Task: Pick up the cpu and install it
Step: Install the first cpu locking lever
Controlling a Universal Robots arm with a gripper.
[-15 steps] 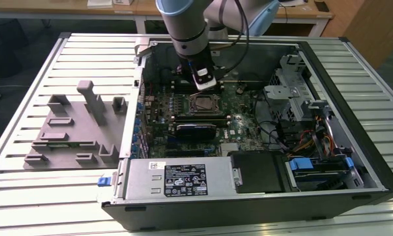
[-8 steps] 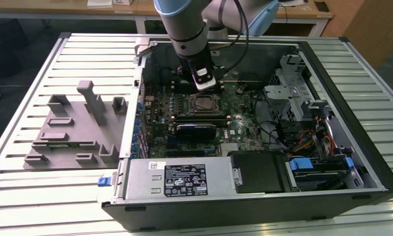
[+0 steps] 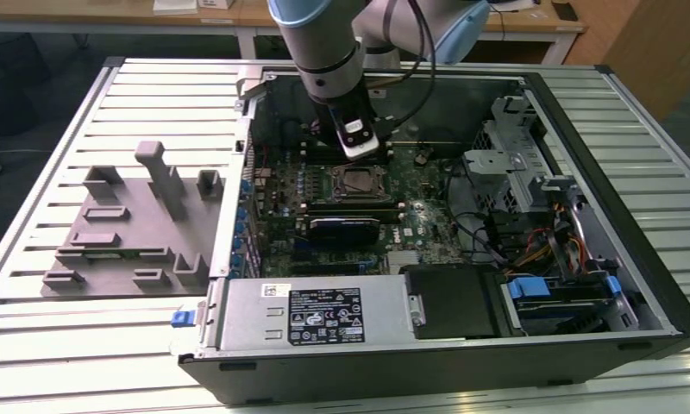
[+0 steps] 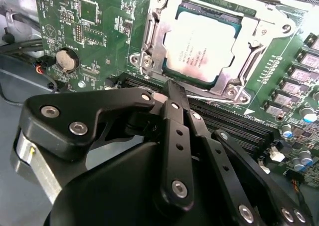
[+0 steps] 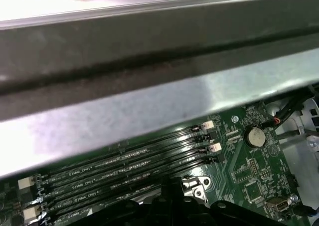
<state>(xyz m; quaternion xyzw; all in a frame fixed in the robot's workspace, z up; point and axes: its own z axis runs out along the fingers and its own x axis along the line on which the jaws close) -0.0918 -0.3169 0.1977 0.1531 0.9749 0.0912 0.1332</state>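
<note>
as cpu (image 4: 202,44) sits socketed, end effector (image 4: 171,89) hovers

My item, cpu (image 4: 202,44), small flat square chip, silvery-grey top plate, seated level in the motherboard socket (image 4: 149,41), metal frame round its edges.

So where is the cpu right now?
In the second wrist view the cpu lies inside the metal socket frame on the motherboard, beside the memory slots; in the exterior view that is mid-case.
</note>
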